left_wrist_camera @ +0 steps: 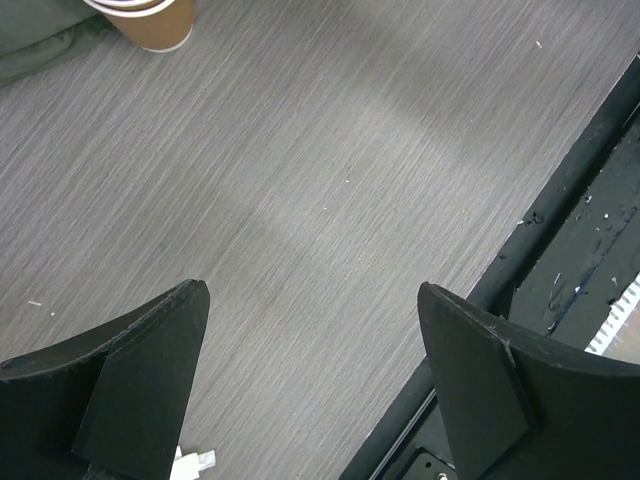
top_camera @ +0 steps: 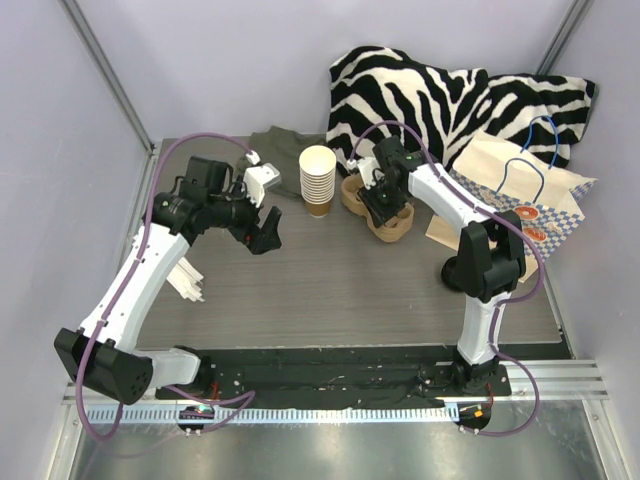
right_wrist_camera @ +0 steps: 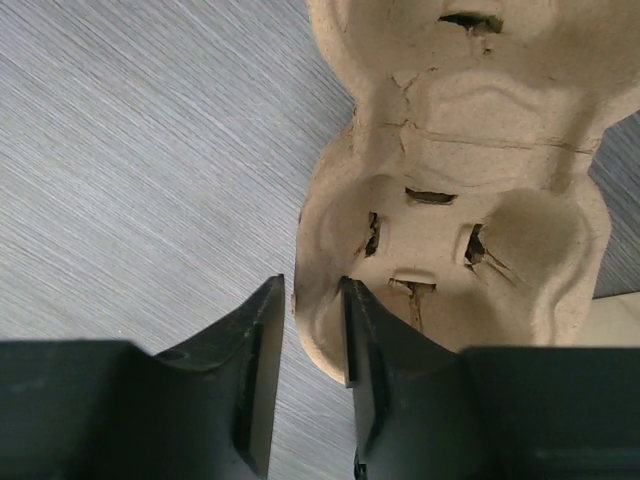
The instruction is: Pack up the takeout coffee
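My right claw (right_wrist_camera: 313, 288) straddles the near rim of the brown moulded-pulp cup carrier (right_wrist_camera: 470, 120), jaws narrow; whether they pinch it I cannot tell. My left claw (left_wrist_camera: 312, 292) gapes wide above the grey table (left_wrist_camera: 330, 150), holding nothing. Where any takeout coffee sits, I cannot tell.

Grey wood-grain table (top_camera: 330, 290), cup stack (top_camera: 318, 178), pulp carrier (right_wrist_camera: 480, 110), paper bag (top_camera: 520, 190), zebra cloth (top_camera: 440, 95)

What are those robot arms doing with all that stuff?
The right pincer sits astride the rim of the brown moulded-pulp cup carrier, one finger on each side, not clearly pinching it yet. The left pincer hangs wide open over the grey table, holding nothing. The tall stack of cream-and-brown paper cups stands untouched beside the carrier.
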